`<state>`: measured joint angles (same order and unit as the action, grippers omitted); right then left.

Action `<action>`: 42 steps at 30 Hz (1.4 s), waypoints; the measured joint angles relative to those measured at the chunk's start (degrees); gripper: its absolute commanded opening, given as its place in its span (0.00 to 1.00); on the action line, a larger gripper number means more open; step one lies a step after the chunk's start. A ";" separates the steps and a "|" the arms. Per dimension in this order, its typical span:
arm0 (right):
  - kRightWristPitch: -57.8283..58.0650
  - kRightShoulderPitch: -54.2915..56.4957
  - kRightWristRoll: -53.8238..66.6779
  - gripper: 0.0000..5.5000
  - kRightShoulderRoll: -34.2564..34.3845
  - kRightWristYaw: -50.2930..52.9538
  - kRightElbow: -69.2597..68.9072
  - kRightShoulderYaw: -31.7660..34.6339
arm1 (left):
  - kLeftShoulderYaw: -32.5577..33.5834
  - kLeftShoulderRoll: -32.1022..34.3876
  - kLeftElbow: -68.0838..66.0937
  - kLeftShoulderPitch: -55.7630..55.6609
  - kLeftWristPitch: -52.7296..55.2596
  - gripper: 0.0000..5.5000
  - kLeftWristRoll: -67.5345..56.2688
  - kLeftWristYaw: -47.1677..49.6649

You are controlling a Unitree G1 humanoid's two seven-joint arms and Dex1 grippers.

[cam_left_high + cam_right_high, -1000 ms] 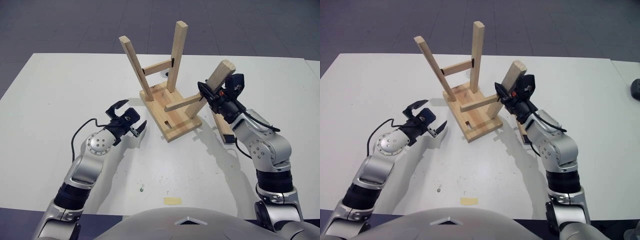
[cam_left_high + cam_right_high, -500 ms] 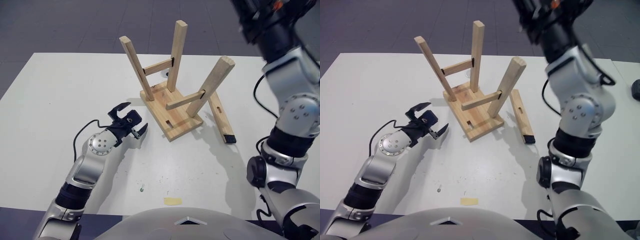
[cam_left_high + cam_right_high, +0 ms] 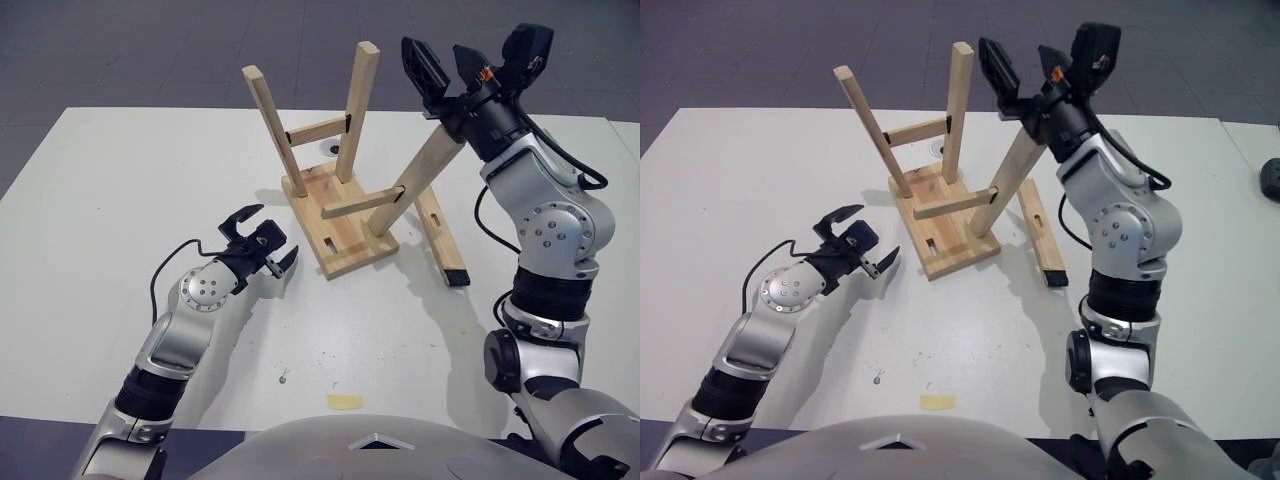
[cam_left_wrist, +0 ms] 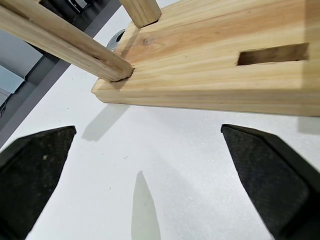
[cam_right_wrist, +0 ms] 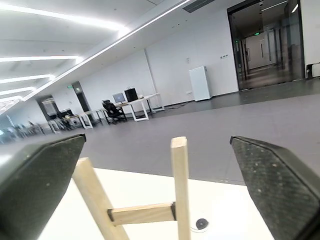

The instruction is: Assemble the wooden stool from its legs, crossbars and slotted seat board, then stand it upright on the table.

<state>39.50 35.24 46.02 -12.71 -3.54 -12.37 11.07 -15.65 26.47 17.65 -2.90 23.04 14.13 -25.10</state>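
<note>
Ahead of the left hand [image 3: 272, 233], only a short strip of bare bench [image 3: 120, 200] lies before the edge of the seat board [image 3: 345, 255] blocks the way; behind it the bench is open. The right hand [image 3: 435, 48], spread wide, hangs close above the slanted leg [image 3: 420, 180]. Two upright legs [image 3: 355, 110] (joined by a crossbar [image 3: 318, 130]) stand ahead of it, and a loose leg [image 3: 440, 235] lies on the bench below.

White table [image 3: 100, 200] on grey tiled floor [image 3: 150, 45]; desks [image 5: 141, 103], ceiling strip lights [image 5: 75, 19].
</note>
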 measured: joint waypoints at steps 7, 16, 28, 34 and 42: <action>-7.45 11.23 9.70 0.98 6.02 8.68 -0.03 11.76 | -0.37 -0.54 0.03 -0.03 0.19 0.98 0.05 -0.49; -7.76 -7.29 -3.20 0.98 -13.24 -0.28 3.35 13.27 | 12.84 -6.53 3.93 0.72 3.61 0.98 -4.45 8.11; 8.88 -34.98 -17.42 0.87 -19.27 -8.58 -2.52 -9.02 | 16.15 -9.30 6.82 0.72 9.37 0.98 -4.81 12.60; 8.95 -35.13 -21.54 0.68 -19.70 -9.53 -3.76 -10.62 | 15.09 -8.47 6.17 0.72 9.37 0.98 -4.16 12.58; 9.05 -34.49 -23.67 0.47 -18.85 -9.80 -3.31 -10.62 | 14.36 -7.91 5.65 0.72 9.28 0.98 -4.03 12.72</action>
<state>48.56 0.75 22.35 -31.56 -13.33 -15.69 0.45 -1.29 18.56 23.30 -2.18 32.32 10.10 -12.38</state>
